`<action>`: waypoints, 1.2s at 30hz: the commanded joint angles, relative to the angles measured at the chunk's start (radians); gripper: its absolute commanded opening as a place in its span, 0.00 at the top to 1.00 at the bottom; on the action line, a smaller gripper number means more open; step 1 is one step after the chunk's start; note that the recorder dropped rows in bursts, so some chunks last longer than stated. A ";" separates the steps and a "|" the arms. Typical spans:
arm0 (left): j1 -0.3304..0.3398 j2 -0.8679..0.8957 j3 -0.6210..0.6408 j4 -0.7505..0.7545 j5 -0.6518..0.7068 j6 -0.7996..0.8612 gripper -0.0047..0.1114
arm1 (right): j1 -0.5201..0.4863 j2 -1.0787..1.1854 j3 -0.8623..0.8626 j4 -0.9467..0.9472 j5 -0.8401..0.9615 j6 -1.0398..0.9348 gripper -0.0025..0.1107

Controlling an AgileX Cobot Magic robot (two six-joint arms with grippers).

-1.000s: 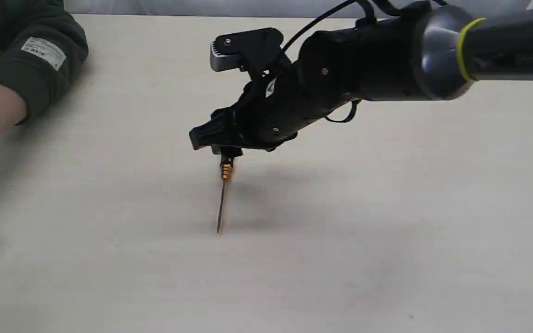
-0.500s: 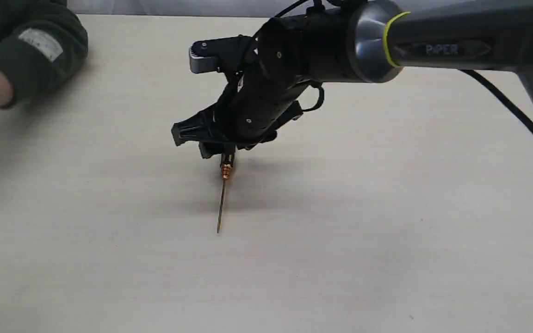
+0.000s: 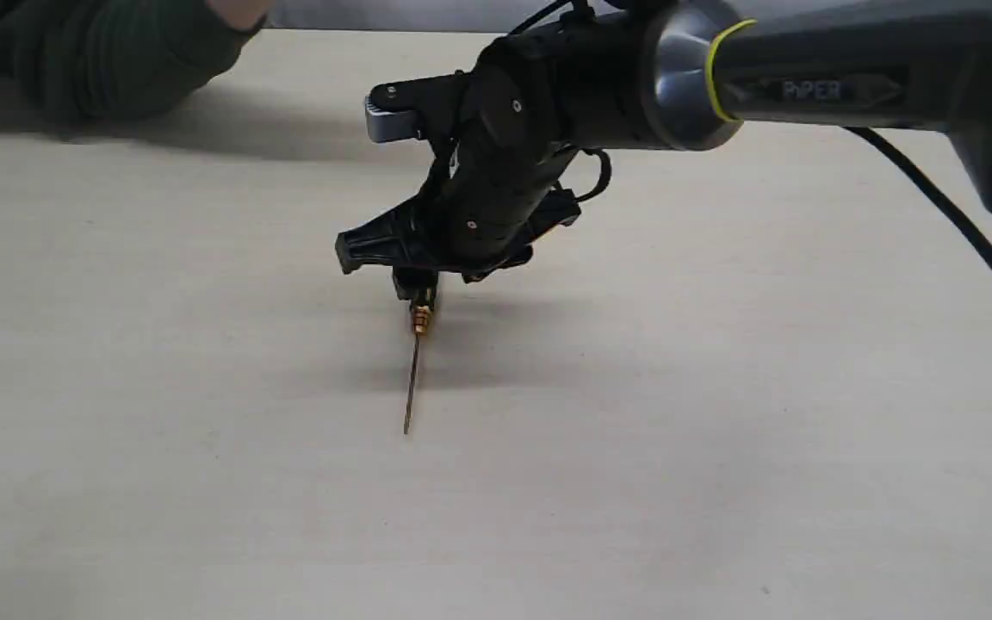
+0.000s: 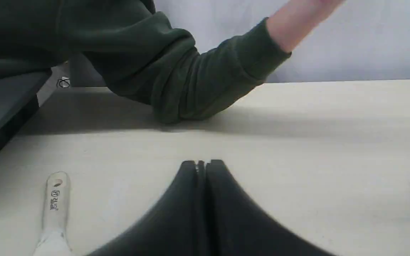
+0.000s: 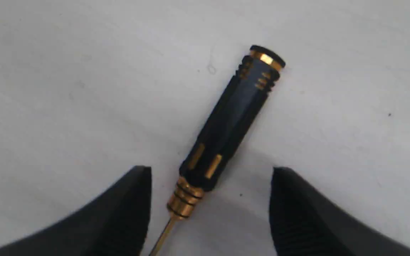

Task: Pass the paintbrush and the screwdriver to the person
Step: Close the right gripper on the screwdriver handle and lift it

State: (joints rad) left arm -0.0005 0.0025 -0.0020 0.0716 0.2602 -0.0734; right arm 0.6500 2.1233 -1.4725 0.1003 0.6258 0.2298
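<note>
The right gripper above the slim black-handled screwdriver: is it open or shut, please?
Open: the black fingers of the right gripper stand wide apart, the screwdriver lying untouched between them.

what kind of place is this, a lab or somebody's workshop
Most likely a robotics lab test bench, though I cannot be sure: a pale wooden tabletop, a plain whitish backdrop behind it, and the black right gripper open over a slim black-handled, gold-collared screwdriver.

Table (image 3: 720, 430) open round screwdriver (image 3: 420, 320); person's sleeve (image 3: 100, 69) well apart
</note>
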 commanded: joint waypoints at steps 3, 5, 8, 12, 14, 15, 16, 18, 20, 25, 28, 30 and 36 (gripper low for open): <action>-0.007 -0.002 0.002 -0.001 -0.011 -0.002 0.96 | -0.010 0.038 -0.055 -0.004 0.055 0.018 0.52; -0.007 -0.002 0.002 -0.001 -0.011 -0.002 0.96 | -0.010 0.056 -0.075 -0.004 0.066 0.022 0.52; -0.007 -0.002 0.002 -0.001 -0.011 -0.002 0.96 | -0.010 0.084 -0.105 -0.004 0.086 0.035 0.52; -0.007 -0.002 0.002 -0.001 -0.011 -0.002 0.96 | -0.010 0.114 -0.139 -0.004 0.090 0.043 0.52; -0.007 -0.002 0.002 -0.001 -0.011 -0.002 0.96 | -0.010 0.125 -0.153 -0.004 0.097 0.052 0.52; -0.007 -0.002 0.002 -0.001 -0.011 -0.002 0.96 | -0.010 0.133 -0.163 -0.006 0.107 0.055 0.52; -0.007 -0.002 0.002 -0.001 -0.011 -0.002 0.96 | -0.010 0.141 -0.169 -0.009 0.121 0.055 0.52; -0.007 -0.002 0.002 -0.001 -0.011 -0.002 0.96 | -0.010 0.159 -0.195 -0.011 0.147 0.055 0.52; -0.007 -0.002 0.002 -0.001 -0.011 -0.002 0.96 | -0.010 0.182 -0.223 -0.011 0.171 0.055 0.52; -0.007 -0.002 0.002 -0.005 -0.010 -0.002 0.96 | -0.010 0.218 -0.261 -0.011 0.190 0.056 0.53; -0.007 -0.002 0.002 -0.003 -0.010 -0.002 0.96 | -0.010 0.220 -0.261 -0.022 0.190 0.056 0.61; -0.007 -0.002 0.002 -0.003 -0.010 -0.002 0.96 | -0.010 0.220 -0.261 -0.030 0.200 0.056 0.69; -0.007 -0.002 0.002 -0.003 -0.010 -0.002 0.96 | -0.010 0.220 -0.261 -0.100 0.269 0.054 0.83</action>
State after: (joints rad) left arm -0.0005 0.0025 -0.0020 0.0716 0.2602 -0.0734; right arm 0.6429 2.3278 -1.7408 0.0415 0.8366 0.2782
